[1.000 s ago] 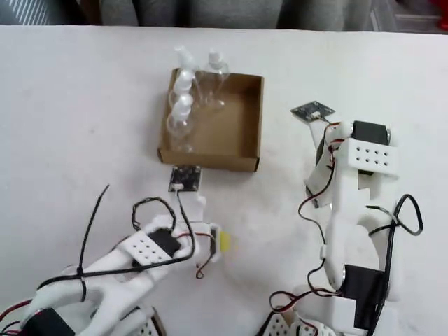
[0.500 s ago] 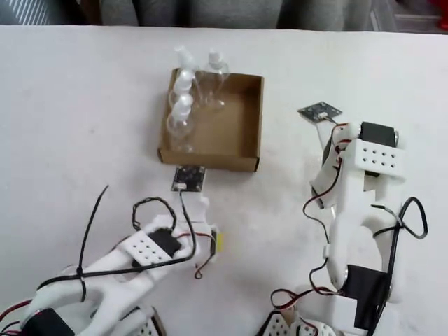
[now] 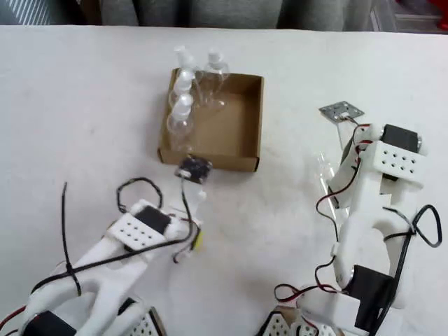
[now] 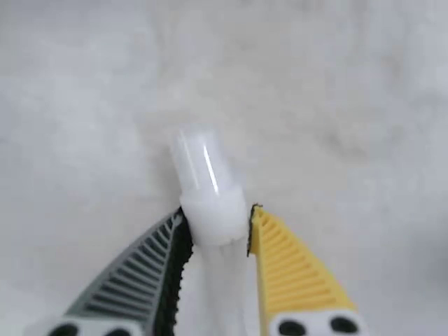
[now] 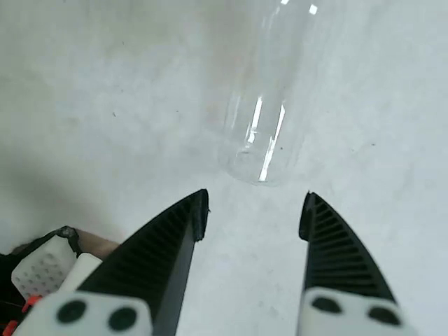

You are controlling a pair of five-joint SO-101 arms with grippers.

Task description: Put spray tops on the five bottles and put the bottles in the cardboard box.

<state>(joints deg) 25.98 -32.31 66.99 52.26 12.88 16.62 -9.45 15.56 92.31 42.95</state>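
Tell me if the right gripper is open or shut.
Open. On the right gripper the two black fingers stand well apart, gripping nothing, just short of the clear plastic bottle.

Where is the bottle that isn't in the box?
In the high view the bottle lies on the table right of the cardboard box, just ahead of the open right gripper.

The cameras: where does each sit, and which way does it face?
High view: above the table, looking down on both arms and the cardboard box.
Left wrist view: on that arm, facing the left gripper, shut on a spray top.
Right wrist view: on that arm, facing the open right gripper and a bottle.
Shared: high view also shows that bottle.
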